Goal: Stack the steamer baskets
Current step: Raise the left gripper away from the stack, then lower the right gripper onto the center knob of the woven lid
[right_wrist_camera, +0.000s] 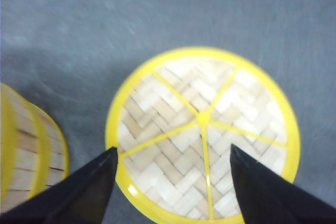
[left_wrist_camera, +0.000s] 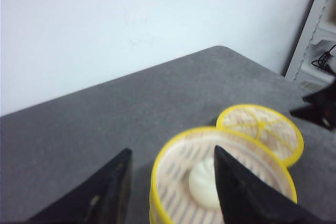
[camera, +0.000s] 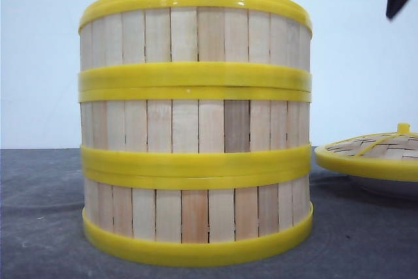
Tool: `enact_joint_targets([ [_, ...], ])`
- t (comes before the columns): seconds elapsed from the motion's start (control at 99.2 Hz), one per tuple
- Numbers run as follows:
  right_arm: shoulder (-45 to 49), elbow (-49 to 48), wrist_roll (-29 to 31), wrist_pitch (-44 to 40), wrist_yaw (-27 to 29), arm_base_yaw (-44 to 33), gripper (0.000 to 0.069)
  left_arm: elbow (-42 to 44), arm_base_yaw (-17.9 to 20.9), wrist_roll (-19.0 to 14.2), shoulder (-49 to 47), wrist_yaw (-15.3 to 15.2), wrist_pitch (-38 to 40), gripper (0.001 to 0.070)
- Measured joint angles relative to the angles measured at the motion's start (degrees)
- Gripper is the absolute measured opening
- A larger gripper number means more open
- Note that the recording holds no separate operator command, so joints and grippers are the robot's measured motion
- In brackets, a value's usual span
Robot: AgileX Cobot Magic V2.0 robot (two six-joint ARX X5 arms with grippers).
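Three steamer baskets [camera: 196, 125] stand stacked in one column close to the front camera, pale slats between yellow rims. From above, the top steamer basket [left_wrist_camera: 173, 182] holds a white bun [left_wrist_camera: 205, 184]. My left gripper [left_wrist_camera: 172, 156] hovers open over the stack's rim, one finger outside, one over the inside, nothing held. My right gripper [right_wrist_camera: 173, 153] is open above the woven lid [right_wrist_camera: 202, 129], its fingers spread about the lid's near half, not touching it. The side of the stack [right_wrist_camera: 26, 156] shows beside the lid.
The woven lid [camera: 375, 155] with its yellow knob rests on a white plate [camera: 392, 187] to the right of the stack. In the left wrist view the lid [left_wrist_camera: 262, 129] lies just past the stack, on the grey table [left_wrist_camera: 105, 114], with a white shelf unit [left_wrist_camera: 320, 40] beyond the table's corner.
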Motion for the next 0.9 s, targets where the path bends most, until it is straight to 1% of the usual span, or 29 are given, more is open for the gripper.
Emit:
enact_joint_targets([
  [0.081,3.8,0.0,0.0,0.8,-3.8,-3.3,0.0418,-5.8,0.0,-0.4,-4.8,0.0,0.2,0.0265],
  [0.141,6.3,0.0,0.0,1.8,-4.8,-5.4,0.0418,-10.1,0.0,-1.2,-8.5,0.0,0.3,0.0265],
  [0.242,10.0,0.0,0.0,3.4,-5.2,-7.7,0.0418,-16.3,0.0,-3.9,-14.3,0.2,0.2,0.0268],
  [0.343,13.5,0.0,0.0,4.7,-6.7,-9.1,0.0417,-19.9,0.0,-6.6,-18.2,0.2,-0.3,0.0269],
  [0.545,18.7,0.0,0.0,6.3,-7.6,-9.3,0.0408,-20.7,0.0,-8.3,-22.0,0.2,-1.3,0.0269],
  [0.736,21.1,0.0,0.0,8.9,-7.6,-9.3,0.0400,-20.7,0.0,-8.6,-22.4,0.2,-1.5,0.0269],
  [0.897,22.4,0.0,0.0,10.8,-7.5,-9.3,0.0330,-20.7,0.0,-9.2,-22.4,0.2,-1.7,0.0269],
])
